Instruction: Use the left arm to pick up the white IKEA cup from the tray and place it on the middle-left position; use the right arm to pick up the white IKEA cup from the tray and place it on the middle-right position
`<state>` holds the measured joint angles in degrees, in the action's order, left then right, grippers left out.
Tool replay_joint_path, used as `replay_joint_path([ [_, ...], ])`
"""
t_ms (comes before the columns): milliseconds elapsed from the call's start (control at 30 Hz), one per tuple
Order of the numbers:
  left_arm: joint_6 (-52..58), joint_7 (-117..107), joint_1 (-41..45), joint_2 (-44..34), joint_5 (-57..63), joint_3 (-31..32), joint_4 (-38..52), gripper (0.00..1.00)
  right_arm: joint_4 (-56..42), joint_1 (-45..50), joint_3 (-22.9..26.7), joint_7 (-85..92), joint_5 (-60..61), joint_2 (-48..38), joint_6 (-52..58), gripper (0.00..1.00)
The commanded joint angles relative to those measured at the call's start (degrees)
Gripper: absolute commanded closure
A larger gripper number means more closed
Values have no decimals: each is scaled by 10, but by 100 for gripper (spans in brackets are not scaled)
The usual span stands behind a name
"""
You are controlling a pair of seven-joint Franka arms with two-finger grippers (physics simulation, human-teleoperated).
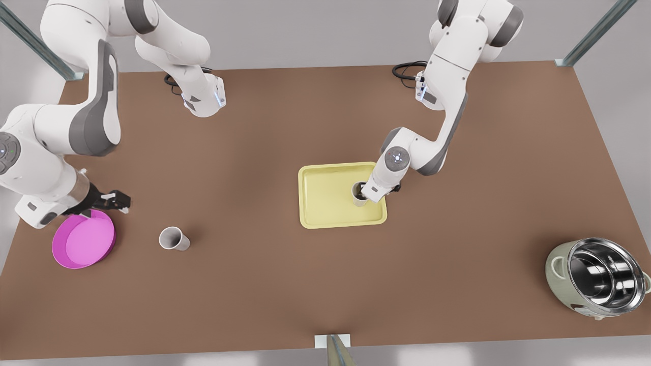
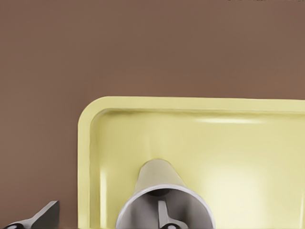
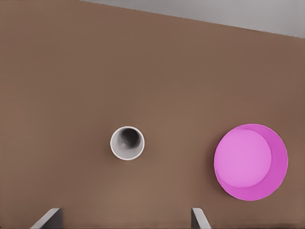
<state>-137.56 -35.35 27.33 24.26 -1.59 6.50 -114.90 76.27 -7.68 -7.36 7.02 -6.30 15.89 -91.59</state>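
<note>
You see the left hand [image 1: 362, 192] lowered at the tray [image 1: 325, 203] near the table centre. Its fingers are spread: one finger [image 2: 164, 214] is inside the upright cup [image 1: 359, 195], the other is outside the wall, not clamped. This cup stands in the tray near its edge on the front view's right.

The right hand [image 1: 124, 202] hangs wide open above the dish [image 1: 84, 239] near the table's edge on the front view's left. A second cup [image 1: 173, 238] stands upright on bare table beside the dish.
</note>
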Motion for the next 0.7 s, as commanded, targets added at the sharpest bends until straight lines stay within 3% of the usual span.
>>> replay_joint_path([
  [0,-39,-40,0,6,2,0,-1,0,-4,-2,1,-50,1,-1,35,0],
  [200,-79,-43,11,31,2,0,-1,2,-4,-2,-3,-52,1,2,35,0],
  [333,-76,-42,11,29,2,-1,4,57,-4,-2,-1,-53,2,2,35,0],
  [600,-67,-42,10,16,6,-3,11,89,-4,-2,-2,-54,2,8,33,0],
  [667,-14,-42,10,9,7,-3,31,92,-3,-2,-2,-54,2,8,33,0],
])
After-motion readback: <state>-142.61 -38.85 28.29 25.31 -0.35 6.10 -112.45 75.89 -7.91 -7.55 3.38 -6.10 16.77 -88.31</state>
